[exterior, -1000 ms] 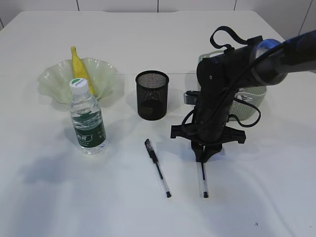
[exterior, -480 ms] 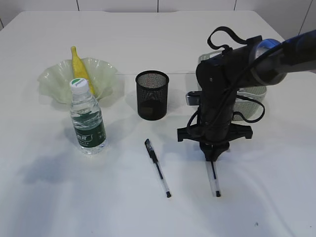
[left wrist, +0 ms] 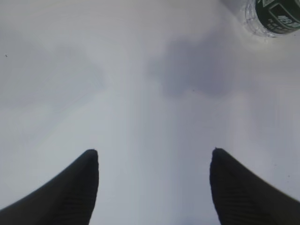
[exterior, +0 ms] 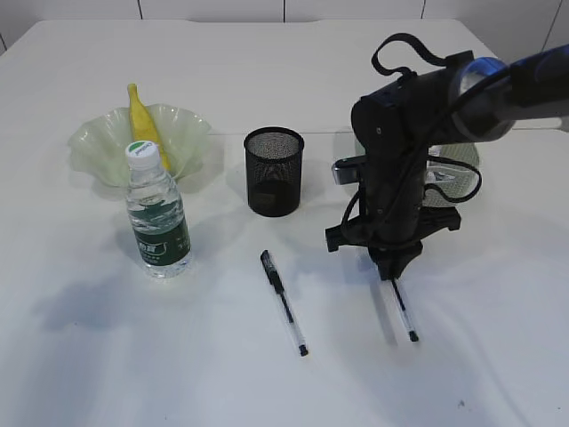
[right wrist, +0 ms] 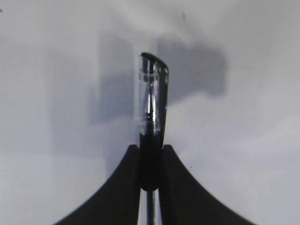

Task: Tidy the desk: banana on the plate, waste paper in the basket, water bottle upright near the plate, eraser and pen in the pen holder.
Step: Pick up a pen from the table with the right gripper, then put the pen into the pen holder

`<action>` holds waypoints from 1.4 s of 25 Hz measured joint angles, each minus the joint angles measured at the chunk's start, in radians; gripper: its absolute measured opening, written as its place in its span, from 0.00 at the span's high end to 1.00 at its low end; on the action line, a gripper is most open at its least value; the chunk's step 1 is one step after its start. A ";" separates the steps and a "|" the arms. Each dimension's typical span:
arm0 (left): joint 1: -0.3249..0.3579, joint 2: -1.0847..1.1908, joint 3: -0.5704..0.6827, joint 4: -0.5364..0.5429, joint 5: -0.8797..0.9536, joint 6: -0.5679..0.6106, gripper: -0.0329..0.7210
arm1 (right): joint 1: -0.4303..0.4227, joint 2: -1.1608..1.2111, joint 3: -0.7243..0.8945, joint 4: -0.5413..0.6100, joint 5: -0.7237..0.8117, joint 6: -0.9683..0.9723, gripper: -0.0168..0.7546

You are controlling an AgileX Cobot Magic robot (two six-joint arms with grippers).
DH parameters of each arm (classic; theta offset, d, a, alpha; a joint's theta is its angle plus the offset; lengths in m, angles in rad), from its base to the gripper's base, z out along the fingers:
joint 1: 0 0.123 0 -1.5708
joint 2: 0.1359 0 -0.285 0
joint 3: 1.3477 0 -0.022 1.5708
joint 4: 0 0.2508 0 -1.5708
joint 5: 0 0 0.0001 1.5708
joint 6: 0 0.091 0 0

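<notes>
Right gripper (exterior: 394,267): clamped on pen (exterior: 402,313).
Pen lifted off table since a second ago, carried toward right edge; pen holder (exterior: 274,171) deposit pending.

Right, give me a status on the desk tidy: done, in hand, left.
Done: banana on the plate; bottle upright beside it. The eraser can't be made out; something dark sits low in the holder. The basket's contents are hidden behind the arm.
In hand: right gripper has its jaws shut on one pen.
Left: that pen and the second pen on the table into the holder. Left gripper is open and empty.
</notes>
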 joint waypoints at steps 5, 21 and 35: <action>0.000 0.000 0.000 0.000 0.000 0.000 0.27 | 0.000 -0.013 -0.030 0.000 -0.007 -0.063 0.89; 0.000 0.000 0.000 0.000 0.010 0.000 0.27 | 0.000 -0.281 0.112 -0.003 -0.440 -0.178 0.91; 0.000 0.000 0.000 -0.002 0.010 0.000 0.27 | 0.000 -0.298 0.181 -0.014 -1.117 -0.221 0.91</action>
